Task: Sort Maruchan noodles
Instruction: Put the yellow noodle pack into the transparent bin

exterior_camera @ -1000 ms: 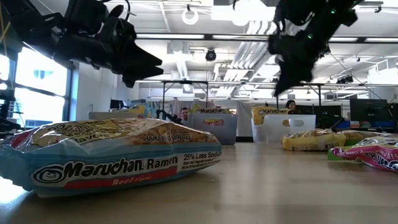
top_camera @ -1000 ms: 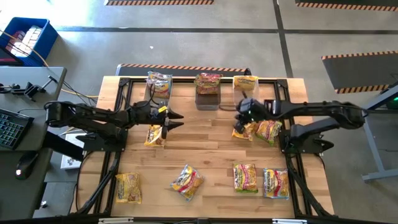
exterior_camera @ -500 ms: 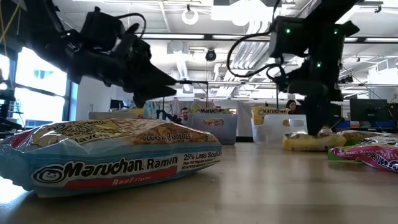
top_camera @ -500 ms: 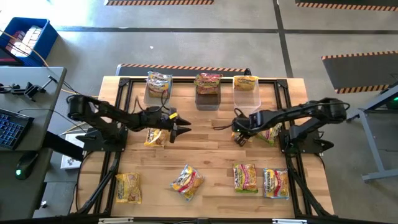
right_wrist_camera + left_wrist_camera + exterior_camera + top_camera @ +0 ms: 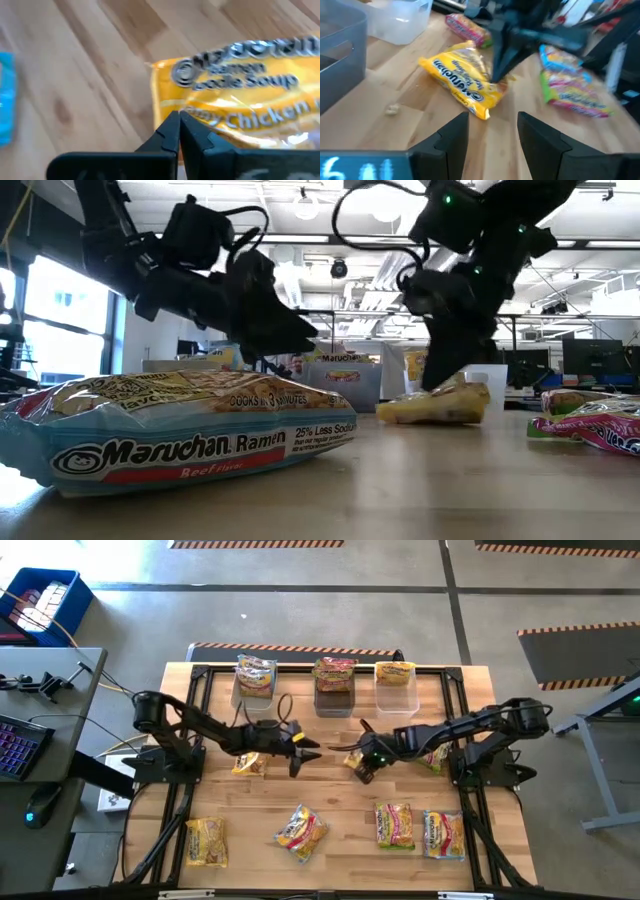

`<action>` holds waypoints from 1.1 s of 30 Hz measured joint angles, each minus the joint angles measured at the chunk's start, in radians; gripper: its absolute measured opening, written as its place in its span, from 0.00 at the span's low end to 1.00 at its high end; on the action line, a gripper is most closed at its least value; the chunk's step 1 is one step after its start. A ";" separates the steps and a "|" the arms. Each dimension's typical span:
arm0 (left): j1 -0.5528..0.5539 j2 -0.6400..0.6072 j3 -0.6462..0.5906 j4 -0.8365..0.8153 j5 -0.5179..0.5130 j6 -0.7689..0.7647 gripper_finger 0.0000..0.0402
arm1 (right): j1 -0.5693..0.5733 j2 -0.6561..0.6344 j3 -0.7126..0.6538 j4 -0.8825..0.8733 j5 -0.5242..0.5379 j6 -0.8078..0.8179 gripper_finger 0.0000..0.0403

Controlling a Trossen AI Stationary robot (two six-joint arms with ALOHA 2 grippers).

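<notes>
Chicken ramen packet (image 5: 357, 762) lies mid-bench, pinched at one edge by the clenched right end effector (image 5: 368, 762), its long axis running roughly left-right toward the released left end effector (image 5: 307, 750), which waits just left of it, fingers spread.

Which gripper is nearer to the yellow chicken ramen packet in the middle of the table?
Right. The right gripper is shut on the yellow chicken ramen packet; the left gripper is open, a short gap away, facing it.
</notes>
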 joint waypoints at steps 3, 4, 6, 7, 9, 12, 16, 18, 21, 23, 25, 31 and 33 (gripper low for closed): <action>-0.015 0.034 0.022 -0.015 -0.013 0.015 0.40 | 0.009 0.000 0.000 0.055 -0.007 -0.021 0.00; -0.020 0.047 0.031 -0.017 -0.010 0.014 0.40 | 0.011 -0.002 0.007 0.047 -0.007 -0.030 0.00; -0.028 0.074 0.049 -0.022 -0.002 0.014 0.40 | 0.015 -0.011 0.036 -0.003 0.013 -0.050 0.00; -0.032 0.090 0.059 -0.024 0.003 0.014 0.40 | 0.015 -0.018 0.057 -0.041 0.032 -0.057 0.00; -0.038 0.120 0.083 -0.025 0.007 0.013 0.40 | 0.014 -0.025 0.101 -0.155 0.090 -0.071 0.00; -0.046 0.169 0.121 -0.029 0.008 0.007 0.40 | 0.010 -0.024 0.147 -0.350 0.190 -0.064 0.00; -0.053 0.239 0.183 -0.039 0.005 0.006 0.40 | -0.014 -0.024 0.137 -0.445 0.233 0.006 0.00; -0.057 0.276 0.218 -0.038 0.004 0.012 0.40 | -0.021 -0.021 0.111 -0.430 0.231 0.036 0.00; -0.063 0.318 0.262 -0.058 -0.001 0.014 0.42 | -0.020 -0.018 0.079 -0.366 0.221 0.061 0.00; -0.063 0.340 0.291 -0.091 -0.009 0.015 0.44 | -0.013 -0.018 0.062 -0.306 0.203 0.062 0.00; -0.063 0.356 0.313 -0.114 -0.014 0.016 0.46 | -0.010 -0.018 0.051 -0.263 0.195 0.061 0.00; -0.063 0.384 0.360 -0.174 -0.056 0.081 0.47 | -0.009 -0.018 0.048 -0.224 0.186 0.049 0.00; -0.063 0.384 0.369 -0.198 -0.076 0.085 0.45 | -0.009 -0.018 0.048 -0.213 0.186 0.042 0.00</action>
